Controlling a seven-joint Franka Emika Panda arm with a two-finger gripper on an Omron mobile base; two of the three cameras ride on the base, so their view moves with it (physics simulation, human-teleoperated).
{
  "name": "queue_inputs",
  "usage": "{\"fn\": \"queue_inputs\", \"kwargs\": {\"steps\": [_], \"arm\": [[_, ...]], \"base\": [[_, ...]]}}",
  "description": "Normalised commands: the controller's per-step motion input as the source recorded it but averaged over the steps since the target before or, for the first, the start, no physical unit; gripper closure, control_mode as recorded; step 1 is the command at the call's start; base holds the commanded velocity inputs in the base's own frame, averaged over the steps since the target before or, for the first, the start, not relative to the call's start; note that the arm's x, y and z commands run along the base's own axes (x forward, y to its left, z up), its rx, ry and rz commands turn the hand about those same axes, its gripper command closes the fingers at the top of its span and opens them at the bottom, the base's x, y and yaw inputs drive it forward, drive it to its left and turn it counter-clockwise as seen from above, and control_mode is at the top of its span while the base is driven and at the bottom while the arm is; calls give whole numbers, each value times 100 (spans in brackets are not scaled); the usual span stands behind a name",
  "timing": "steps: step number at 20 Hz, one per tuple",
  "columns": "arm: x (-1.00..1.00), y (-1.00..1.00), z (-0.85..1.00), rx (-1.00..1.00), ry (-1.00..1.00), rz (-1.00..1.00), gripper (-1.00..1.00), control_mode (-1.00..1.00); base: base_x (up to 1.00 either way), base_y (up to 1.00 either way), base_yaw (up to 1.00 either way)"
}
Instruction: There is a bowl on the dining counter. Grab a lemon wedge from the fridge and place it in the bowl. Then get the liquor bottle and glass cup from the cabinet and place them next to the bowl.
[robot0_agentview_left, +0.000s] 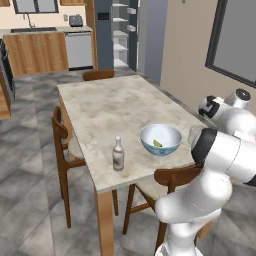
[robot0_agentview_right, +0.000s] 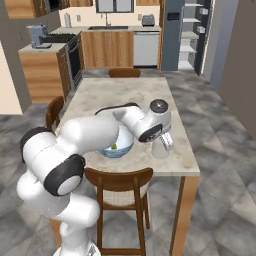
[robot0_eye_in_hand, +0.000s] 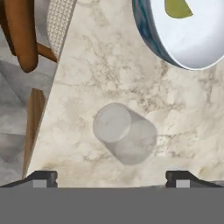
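Pincer (robot0_eye_in_hand: 112, 178) released, jaws spread wide, nothing between them. I read it as hanging above the glass cup (robot0_eye_in_hand: 124, 133), which stands on the tabletop (robot0_eye_in_hand: 87, 65) below.

Handling call: the cup looks light, rigid, smooth-walled and breakable, so likely slippery under the pads. If I re-grip, I'd take it across the side wall around mid-height, modest squeeze. Not by the rim.

Where things are, hand view: cup centre frame; bowl (robot0_eye_in_hand: 183, 39) at 1 o'clock of it, close but apart, with the lemon wedge (robot0_eye_in_hand: 177, 8) inside. Left base view: liquor bottle (robot0_agentview_left: 118, 154) upright at 9 o'clock of the bowl (robot0_agentview_left: 160, 139), wedge (robot0_agentview_left: 158, 143) in it.

Hard to read:
- Cup is nearly see-through. Its edges blur into the marble in the hand view.
- Right base view: the arm covers much of the bowl (robot0_agentview_right: 116, 148). Cup (robot0_agentview_right: 161, 146) is a faint shape under the wrist.
- Can't judge the height of the fingers above the cup.
- Bowl rim is cut off at the top of the hand view.
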Motion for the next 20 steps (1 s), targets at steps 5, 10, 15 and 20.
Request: {"fn": "queue_inputs", "kwargs": {"steps": [5, 10, 15, 20], "arm": [[-70, 35, 15, -5, -17, 9, -100, -100], [-79, 63, 4, -14, -20, 9, -100, -100], [-74, 48, 34, -13, -18, 6, -100, -100], [-56, 18, 59, -9, -17, 6, -100, -100]], "base": [[0, 0, 0], [0, 0, 0], [0, 0, 0], [0, 0, 0]]}}
